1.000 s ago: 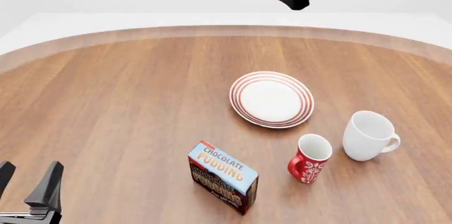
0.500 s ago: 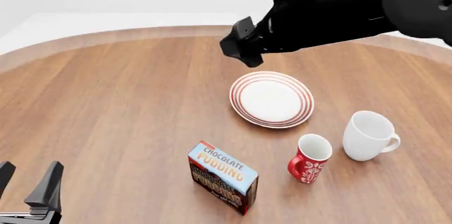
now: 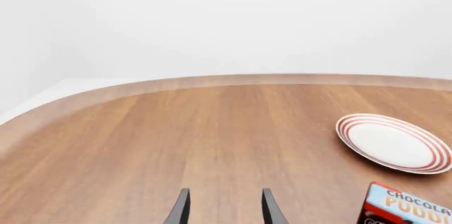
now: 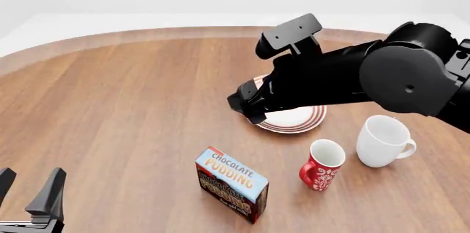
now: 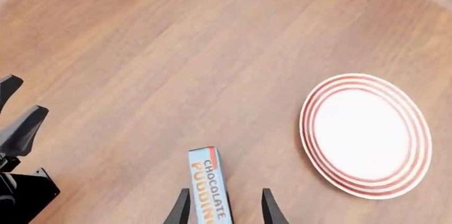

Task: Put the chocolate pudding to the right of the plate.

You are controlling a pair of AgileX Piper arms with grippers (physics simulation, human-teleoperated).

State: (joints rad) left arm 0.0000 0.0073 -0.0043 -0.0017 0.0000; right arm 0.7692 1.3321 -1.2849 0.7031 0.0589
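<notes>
While the right end effector [image 5: 220, 208] hangs released above it, the chocolate pudding [image 4: 231, 183] stands on the counter [image 4: 125, 101] at the plate's seven o'clock; left end effector [image 4: 28, 193] released, idle.

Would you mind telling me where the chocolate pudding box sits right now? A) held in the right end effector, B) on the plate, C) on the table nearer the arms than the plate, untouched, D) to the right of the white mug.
C: the chocolate pudding stands on the table, nearer than the plate, with the right end effector above it and apart from it, fingers open.
</notes>
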